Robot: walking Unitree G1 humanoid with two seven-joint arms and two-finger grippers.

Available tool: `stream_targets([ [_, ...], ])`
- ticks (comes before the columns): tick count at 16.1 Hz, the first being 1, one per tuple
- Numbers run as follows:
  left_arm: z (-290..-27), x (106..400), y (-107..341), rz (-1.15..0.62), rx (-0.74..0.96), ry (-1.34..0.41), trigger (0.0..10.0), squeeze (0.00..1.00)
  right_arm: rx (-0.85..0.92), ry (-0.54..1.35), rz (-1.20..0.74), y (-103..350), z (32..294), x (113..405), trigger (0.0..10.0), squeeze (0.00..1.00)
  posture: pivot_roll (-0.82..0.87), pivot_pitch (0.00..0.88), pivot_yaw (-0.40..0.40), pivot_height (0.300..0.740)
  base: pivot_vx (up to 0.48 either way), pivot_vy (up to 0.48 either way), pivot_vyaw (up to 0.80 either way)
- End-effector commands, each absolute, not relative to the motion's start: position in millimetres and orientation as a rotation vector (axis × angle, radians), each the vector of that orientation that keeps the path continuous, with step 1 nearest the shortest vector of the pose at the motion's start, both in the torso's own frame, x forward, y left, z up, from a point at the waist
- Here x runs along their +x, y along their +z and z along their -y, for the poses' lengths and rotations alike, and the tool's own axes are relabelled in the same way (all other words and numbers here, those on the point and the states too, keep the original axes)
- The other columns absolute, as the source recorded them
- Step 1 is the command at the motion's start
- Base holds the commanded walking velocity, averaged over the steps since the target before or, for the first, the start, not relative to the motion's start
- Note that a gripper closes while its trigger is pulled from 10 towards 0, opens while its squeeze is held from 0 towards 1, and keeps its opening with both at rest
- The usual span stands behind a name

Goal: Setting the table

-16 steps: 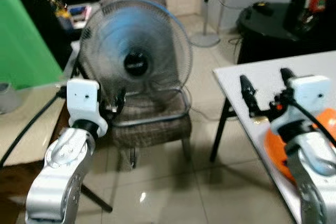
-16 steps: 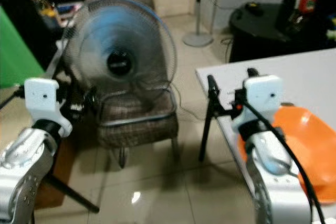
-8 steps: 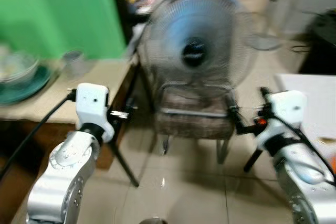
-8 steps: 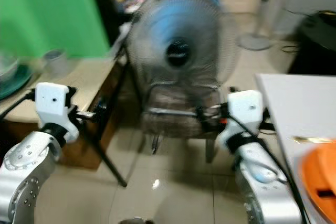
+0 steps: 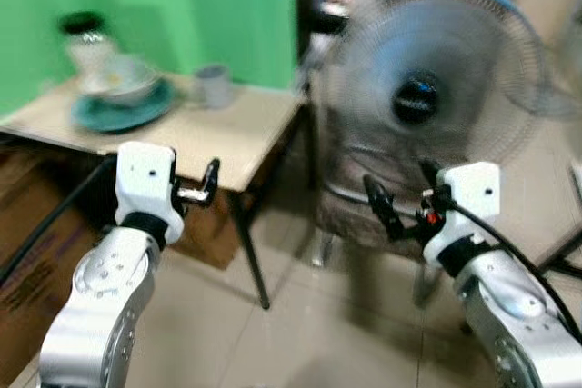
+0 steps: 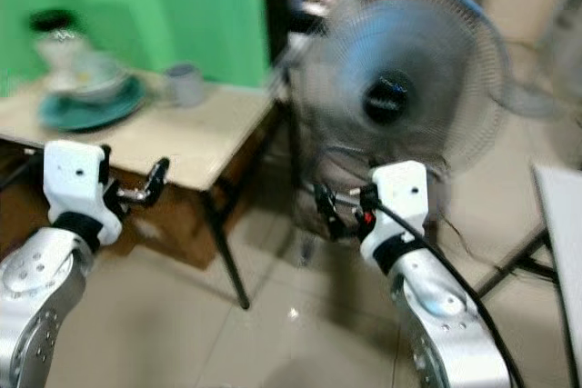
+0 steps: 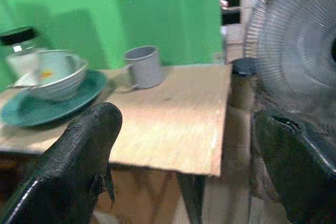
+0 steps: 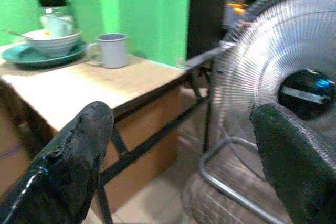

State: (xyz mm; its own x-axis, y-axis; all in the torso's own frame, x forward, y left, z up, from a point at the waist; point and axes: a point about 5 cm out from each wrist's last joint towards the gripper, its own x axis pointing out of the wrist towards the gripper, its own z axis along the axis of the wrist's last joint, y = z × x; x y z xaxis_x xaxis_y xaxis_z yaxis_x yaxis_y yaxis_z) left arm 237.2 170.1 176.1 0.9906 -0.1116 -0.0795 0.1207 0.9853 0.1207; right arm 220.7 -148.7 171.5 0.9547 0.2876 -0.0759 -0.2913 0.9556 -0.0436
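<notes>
A teal plate (image 7: 31,109) lies flat on the wooden side table (image 7: 168,129), toward its far end by the green wall. On the plate sits a pale bowl (image 7: 55,74) with a small orange mark showing inside it, upright, and a utensil handle (spoon or fork, cannot tell) (image 7: 21,80) leans out over its rim. Just behind the bowl stands a glass jar (image 7: 20,51) with a black lid, upright. A grey mug (image 7: 143,66) stands upright on the bare tabletop beside the plate, apart from it, its handle turned toward the plate.
</notes>
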Motion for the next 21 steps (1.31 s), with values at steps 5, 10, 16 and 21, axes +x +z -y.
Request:
stream_targets([
  [5,-172.3,231.1,176.4,-0.078,0.141,-0.120,10.0,0.67,-0.035,0.328,-0.075,167.6,140.4,226.4,10.0,1.00,0.03,0.000,0.066,0.740,0.316,0.000,0.80],
  [10,-171.8,229.2,175.7,-0.092,0.151,-0.143,10.0,0.67,-0.080,0.329,-0.062,168.5,138.4,228.4,10.0,1.00,0.04,0.000,0.068,0.740,0.323,0.000,0.16],
  [16,-168.1,228.3,175.1,-0.095,0.159,-0.176,10.0,0.67,-0.106,0.300,-0.044,169.4,138.5,230.6,10.0,0.00,0.04,0.000,0.069,0.740,0.318,0.000,0.00],
  [21,-168.4,227.8,174.7,-0.097,0.162,-0.195,10.0,0.67,-0.068,0.274,-0.036,173.7,141.0,232.5,10.0,0.00,0.03,0.000,0.069,0.740,0.299,0.000,-0.32],
])
